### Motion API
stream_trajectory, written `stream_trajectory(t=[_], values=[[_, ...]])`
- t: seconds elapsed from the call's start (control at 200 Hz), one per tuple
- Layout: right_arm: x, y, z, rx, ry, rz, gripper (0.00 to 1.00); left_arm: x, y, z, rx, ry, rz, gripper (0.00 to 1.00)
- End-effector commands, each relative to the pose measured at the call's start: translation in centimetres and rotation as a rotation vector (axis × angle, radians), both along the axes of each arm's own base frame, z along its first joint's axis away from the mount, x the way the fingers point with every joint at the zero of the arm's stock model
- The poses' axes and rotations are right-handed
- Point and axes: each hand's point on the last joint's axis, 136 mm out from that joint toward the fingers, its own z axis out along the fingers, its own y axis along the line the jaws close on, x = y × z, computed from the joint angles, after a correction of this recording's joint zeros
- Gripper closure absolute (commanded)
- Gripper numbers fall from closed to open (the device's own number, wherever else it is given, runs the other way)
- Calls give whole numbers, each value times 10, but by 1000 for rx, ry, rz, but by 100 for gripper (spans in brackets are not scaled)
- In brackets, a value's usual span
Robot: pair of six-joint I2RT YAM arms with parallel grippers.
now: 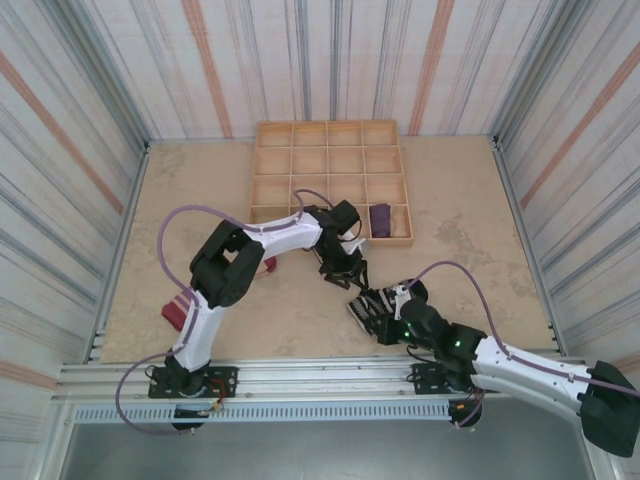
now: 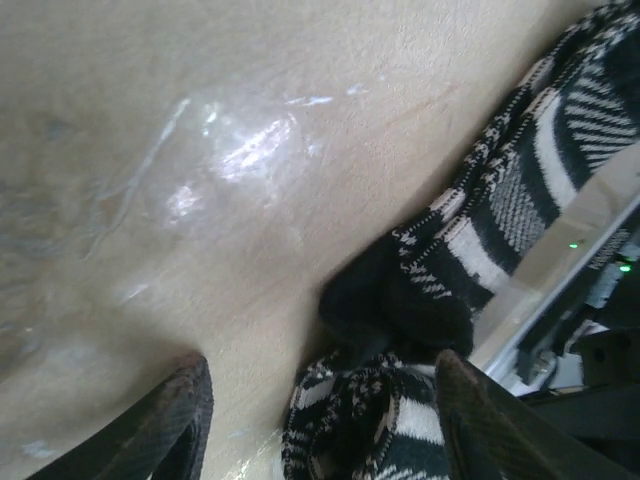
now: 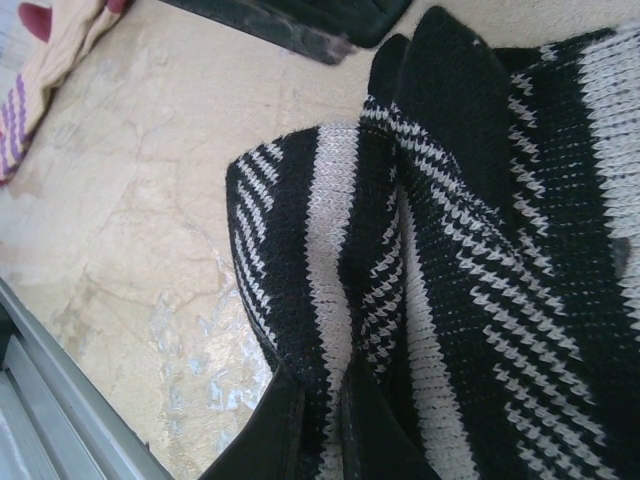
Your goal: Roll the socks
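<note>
Now my right claw (image 3: 318,388) pinches shut on the black-and-white striped knit sock (image 3: 450,250), just nearside of the wooden grid tray (image 1: 330,123); my left claw (image 2: 320,368) stands open astride the sock's end, gripping nothing.

L arm (image 1: 228,262) elbow up, reaching fwd, jaws apart; R arm (image 1: 505,358) low, angled left, jaws shut.
</note>
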Motion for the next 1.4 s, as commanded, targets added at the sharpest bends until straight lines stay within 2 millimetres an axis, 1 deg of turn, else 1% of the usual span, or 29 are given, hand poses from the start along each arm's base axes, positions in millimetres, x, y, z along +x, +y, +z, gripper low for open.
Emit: stream_trajectory(t=[0.0,0.085,0.281,0.386,0.481,0.516,0.576,0.746,0.806,0.947,1.062,1.167,1.187,1.232,1.297,1.307,1.322,1.393], values=[[-8,-9,-16,-92,54,18,100,2,-10,23,-120,-3,-10,37],[-7,-7,-16,-105,52,29,100,-4,-16,22,-116,-5,-53,36],[-5,-2,-19,-113,67,40,100,-16,-28,8,-79,26,-104,39],[-4,0,-18,-113,64,40,100,-22,-28,0,-29,24,-126,41],[-4,-1,-18,-120,63,41,100,-24,-28,-3,2,11,-142,44],[-3,-1,-17,-118,63,40,100,-24,-28,-3,17,5,-146,47],[-3,0,-16,-116,65,43,100,-23,-25,-5,48,-1,-143,55],[-4,0,-14,-102,77,45,100,-14,-16,-8,109,-23,-102,92],[-4,1,-13,-87,86,48,100,-12,-15,-8,111,-25,-90,100],[-3,7,-5,-48,121,86,100,-6,-1,-11,135,-34,-60,100],[0,15,1,-34,146,136,100,1,19,-15,153,-37,-11,100],[6,25,7,-12,178,170,100,10,36,-13,145,-48,40,100],[8,25,2,-18,196,169,100,11,39,-12,145,-51,46,100],[11,28,2,2,203,170,100,14,44,-10,147,-59,53,100],[19,30,1,26,219,165,100,15,52,-15,164,-51,64,100],[19,31,1,27,222,166,100,16,51,-7,148,-66,65,100],[21,31,1,28,224,168,100,17,51,-5,143,-70,67,100],[25,35,-1,28,245,187,100,15,54,-7,147,-66,68,100]])
